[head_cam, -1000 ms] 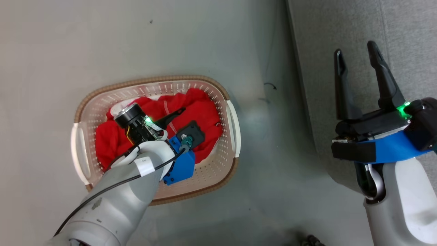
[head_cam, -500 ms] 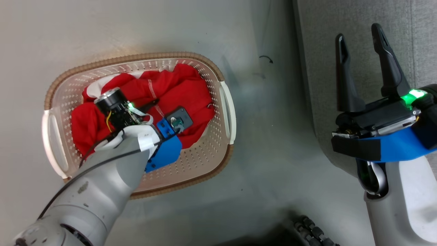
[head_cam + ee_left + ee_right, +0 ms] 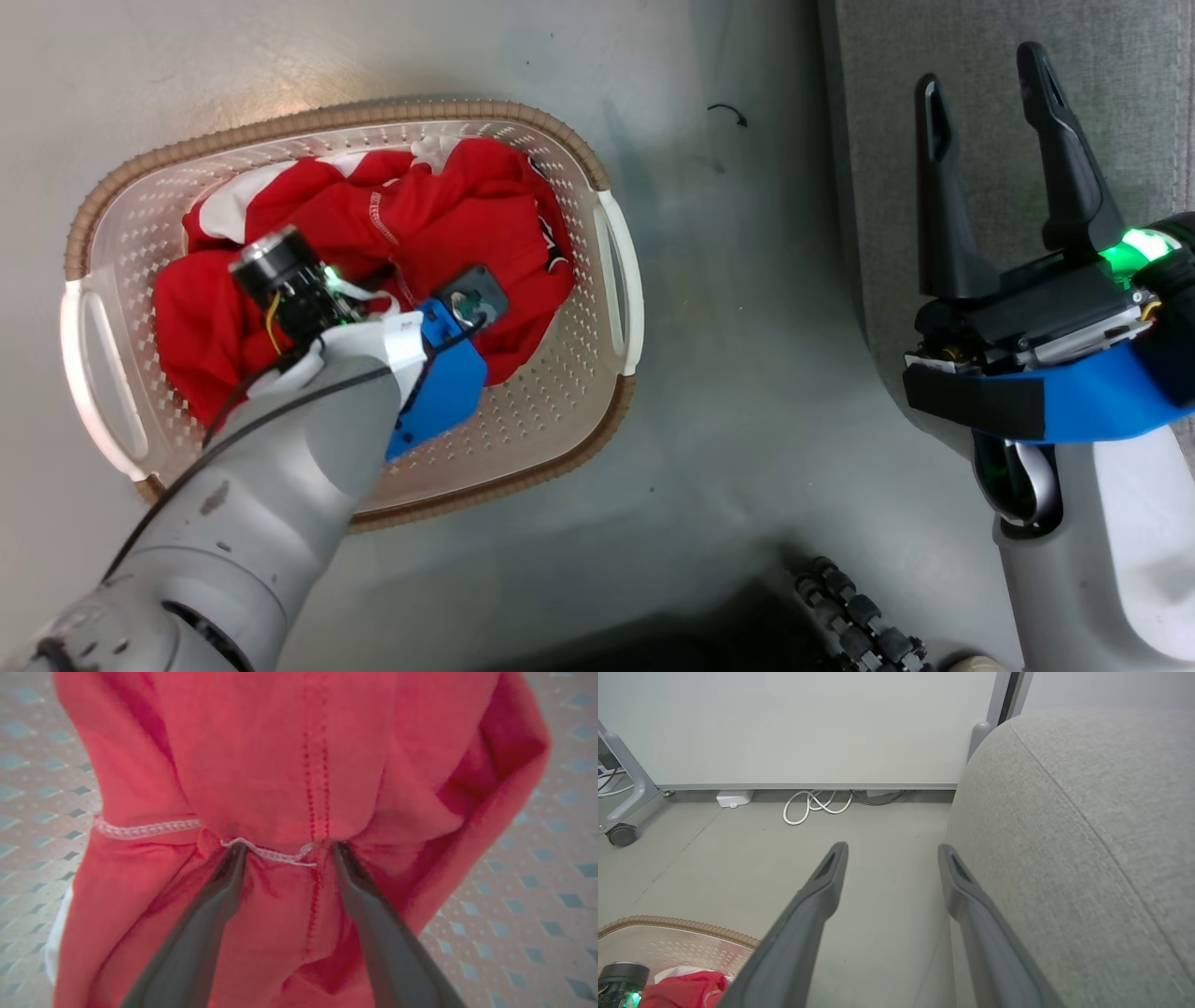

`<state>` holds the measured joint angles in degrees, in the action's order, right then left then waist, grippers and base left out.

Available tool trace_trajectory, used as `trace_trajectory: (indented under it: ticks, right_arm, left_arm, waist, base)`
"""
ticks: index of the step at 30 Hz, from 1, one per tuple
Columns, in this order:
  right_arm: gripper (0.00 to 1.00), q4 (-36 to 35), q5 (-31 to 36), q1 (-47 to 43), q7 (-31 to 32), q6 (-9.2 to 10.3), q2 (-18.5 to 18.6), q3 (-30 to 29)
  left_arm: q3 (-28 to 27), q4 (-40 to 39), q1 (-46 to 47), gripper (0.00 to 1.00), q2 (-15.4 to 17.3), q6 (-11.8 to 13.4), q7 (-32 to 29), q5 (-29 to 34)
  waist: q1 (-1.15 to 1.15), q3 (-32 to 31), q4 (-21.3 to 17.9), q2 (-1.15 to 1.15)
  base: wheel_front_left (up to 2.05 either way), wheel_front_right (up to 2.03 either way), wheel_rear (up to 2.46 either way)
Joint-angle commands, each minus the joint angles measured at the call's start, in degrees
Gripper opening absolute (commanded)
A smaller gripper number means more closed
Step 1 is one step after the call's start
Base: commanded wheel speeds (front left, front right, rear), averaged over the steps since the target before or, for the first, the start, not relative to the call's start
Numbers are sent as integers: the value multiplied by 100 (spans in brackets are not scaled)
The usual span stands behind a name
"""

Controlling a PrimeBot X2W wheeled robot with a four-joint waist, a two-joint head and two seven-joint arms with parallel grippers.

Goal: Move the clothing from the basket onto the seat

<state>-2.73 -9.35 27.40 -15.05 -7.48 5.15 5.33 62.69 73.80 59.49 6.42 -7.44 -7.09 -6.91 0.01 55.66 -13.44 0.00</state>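
Transfer not yet begun: the clothing point(image 3: 448, 215) lies heaped inside the basket point(image 3: 579, 411), and the seat point(image 3: 1139, 93) stands to the basket's right. Left gripper point(image 3: 285, 847), inside the basket: jaws well apart, tips pressed into red fabric, nothing clamped. Right gripper point(image 3: 977, 70), right of the basket: spread wide, empty.

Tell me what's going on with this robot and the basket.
The robot has its left gripper down inside the basket. Its fingers are spread, with the tips pressed into the red clothing and a fold of fabric between them, not yet closed on it. The right gripper hangs open and empty over the edge of the grey seat. The clothing lies in the basket, so the move to the seat is not yet done.
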Motion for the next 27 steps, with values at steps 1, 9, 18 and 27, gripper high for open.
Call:
trace_trajectory:
  ticks: [1,9,18,27]
  right_arm:
    - [100,-31,-31,51,-20,-3,1,2]
    - [100,-117,-63,112,-20,-3,21,15]
    - [100,-174,-80,147,-20,-3,8,-12]
    - [100,-169,-29,155,-20,-3,21,-47]
  left_arm:
    - [94,10,-91,100,-46,0,-99,-98]
    - [380,1,42,100,-129,-1,-132,-502]
    - [655,4,201,0,-97,-1,-115,-636]
    - [721,3,214,0,-199,2,324,-727]
  waist:
    - [-1,36,13,0]
    - [-1,156,27,0]
    - [-1,220,35,0]
    - [-1,-41,153,0]
  base:
    - [0,0,0]
    - [0,0,0]
    - [0,0,0]
    - [0,0,0]
